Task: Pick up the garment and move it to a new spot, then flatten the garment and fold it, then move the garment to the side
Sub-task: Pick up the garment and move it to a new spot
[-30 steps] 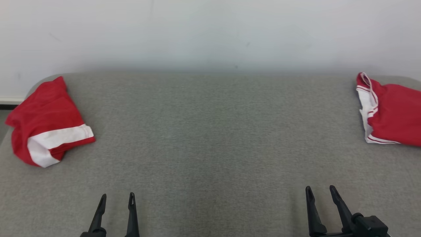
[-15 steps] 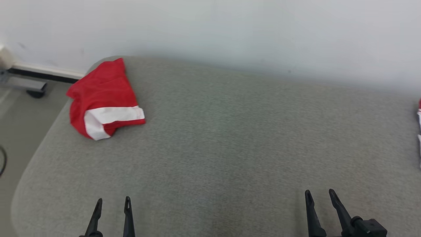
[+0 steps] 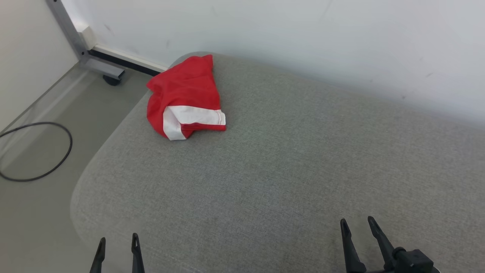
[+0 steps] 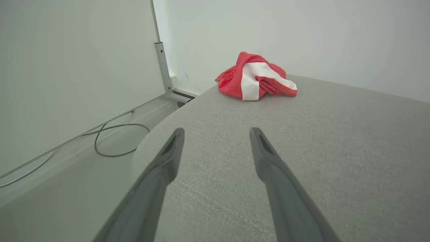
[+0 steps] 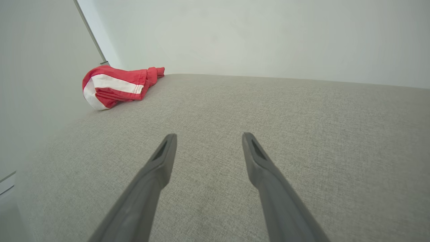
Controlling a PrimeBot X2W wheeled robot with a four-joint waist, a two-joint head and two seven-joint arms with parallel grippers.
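Left hand (image 3: 118, 238) empty and parted, garment (image 3: 184, 96) crumpled, red with white band

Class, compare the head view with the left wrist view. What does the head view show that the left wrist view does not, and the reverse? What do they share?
Head view adds: the right gripper, open above the grey cushion, and the garment outlined from above.
Left wrist view adds: the garment's bunched, raised profile from the side.
Shared: the garment near the cushion's far left corner, the open left gripper, the looped cable on the floor, the metal post.
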